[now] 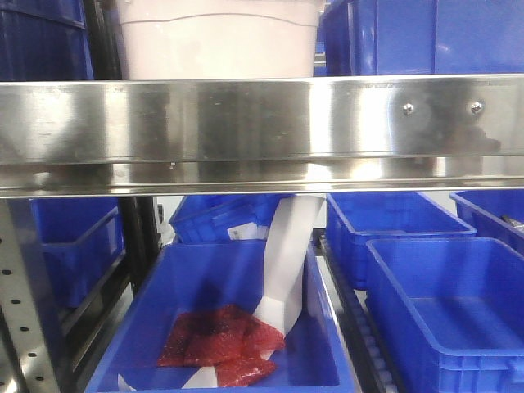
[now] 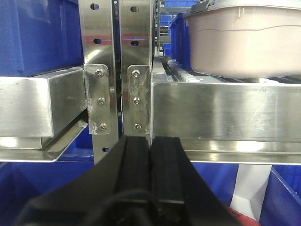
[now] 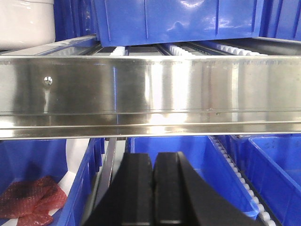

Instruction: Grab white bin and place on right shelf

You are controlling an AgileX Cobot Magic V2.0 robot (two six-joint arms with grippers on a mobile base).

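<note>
The white bin [image 1: 217, 39] stands on the right shelf [image 1: 262, 123], behind the shelf's shiny steel front rail with two screws. In the left wrist view the bin [image 2: 244, 40] sits up at the right with its lid on, above the rail [image 2: 225, 115]. Only a corner of the bin [image 3: 26, 23] shows at the top left of the right wrist view. My left gripper [image 2: 150, 141] is shut and empty, just below the rail beside the uprights. My right gripper [image 3: 153, 162] is shut and empty, below the rail [image 3: 150, 94].
Blue crates [image 1: 426, 37] flank the bin on the shelf. Below, a blue crate [image 1: 229, 327] holds red bubble wrap [image 1: 217, 344] and a white paper strip [image 1: 286, 262]. More blue crates [image 1: 446, 311] sit at the lower right. Perforated uprights [image 2: 115, 70] stand at the shelf's left end.
</note>
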